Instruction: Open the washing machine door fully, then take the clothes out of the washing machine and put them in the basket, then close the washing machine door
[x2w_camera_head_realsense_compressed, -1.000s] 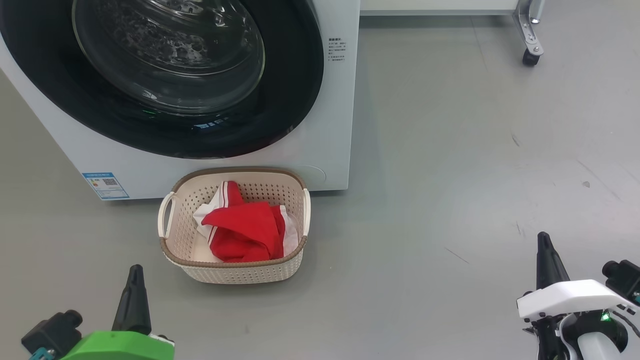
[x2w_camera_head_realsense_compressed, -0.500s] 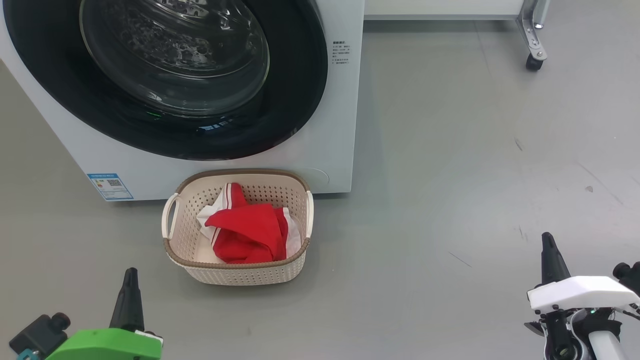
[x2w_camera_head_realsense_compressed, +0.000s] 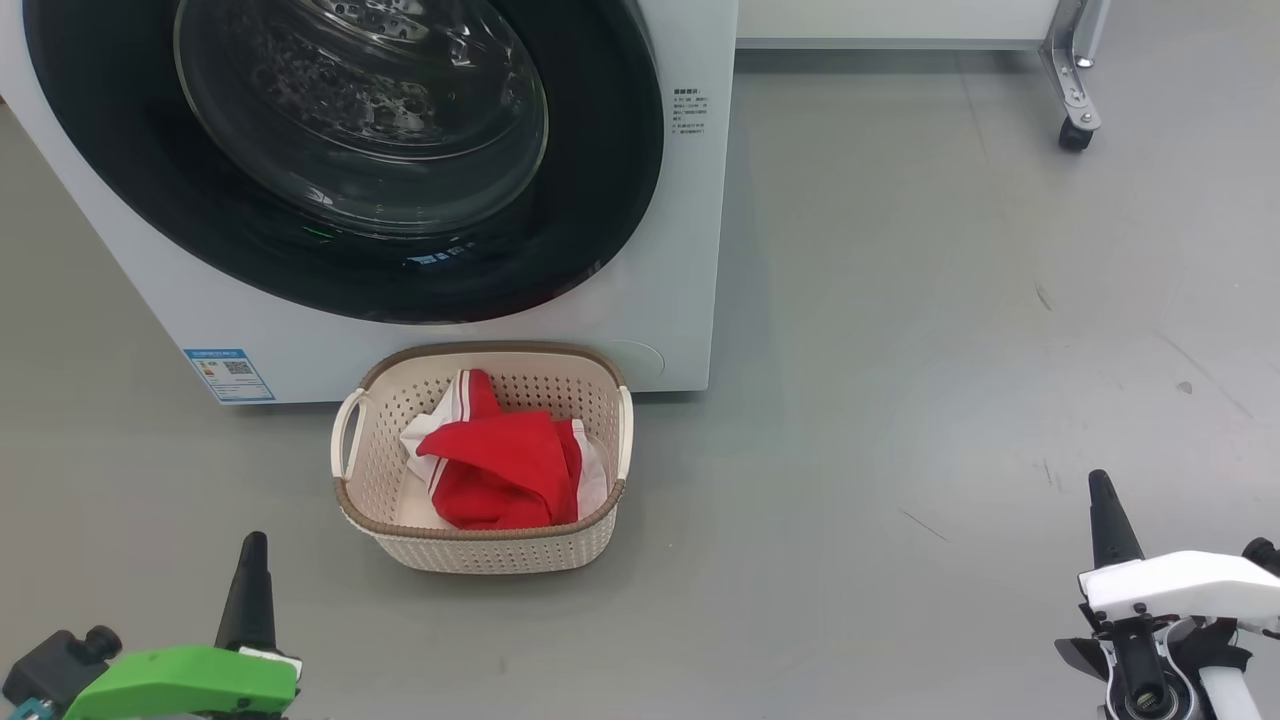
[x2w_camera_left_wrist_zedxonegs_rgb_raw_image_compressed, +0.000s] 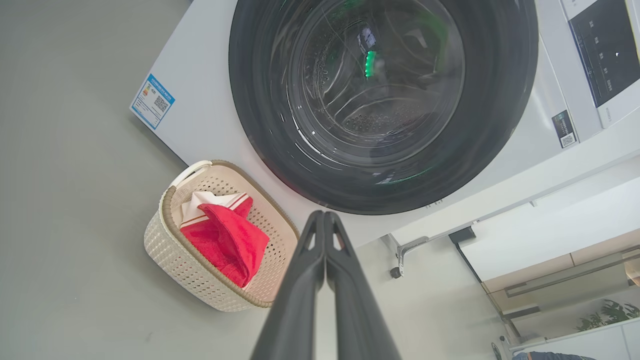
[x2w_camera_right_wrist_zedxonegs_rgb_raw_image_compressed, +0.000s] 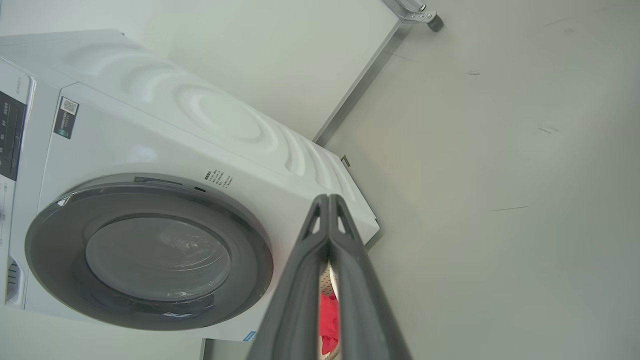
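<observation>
The washing machine (x2w_camera_head_realsense_compressed: 660, 300) stands at the upper left, its door (x2w_camera_head_realsense_compressed: 600, 200) with the black rim and glass bowl lying flat against the front, shut. On the floor just in front sits the cream basket (x2w_camera_head_realsense_compressed: 490, 545) with the red and white clothes (x2w_camera_head_realsense_compressed: 500, 470) inside. My left gripper (x2w_camera_head_realsense_compressed: 252, 545) is shut and empty at the lower left, short of the basket. At the lower right my right gripper (x2w_camera_head_realsense_compressed: 1100, 483) is shut and empty too, well right of the basket. The left wrist view has the door (x2w_camera_left_wrist_zedxonegs_rgb_raw_image_compressed: 500, 100), basket (x2w_camera_left_wrist_zedxonegs_rgb_raw_image_compressed: 170, 255) and clothes (x2w_camera_left_wrist_zedxonegs_rgb_raw_image_compressed: 225, 240).
A metal frame leg on a caster (x2w_camera_head_realsense_compressed: 1075, 135) stands at the far right, under a white bench edge. Bare grey floor (x2w_camera_head_realsense_compressed: 950, 350) stretches to the right of the machine. A blue label sticker (x2w_camera_head_realsense_compressed: 228, 374) marks the machine's lower left corner.
The whole head view has shifted, so the camera moved; machine and basket sit slightly further right and lower. Both grippers show in about the same place in the picture and stay shut.
</observation>
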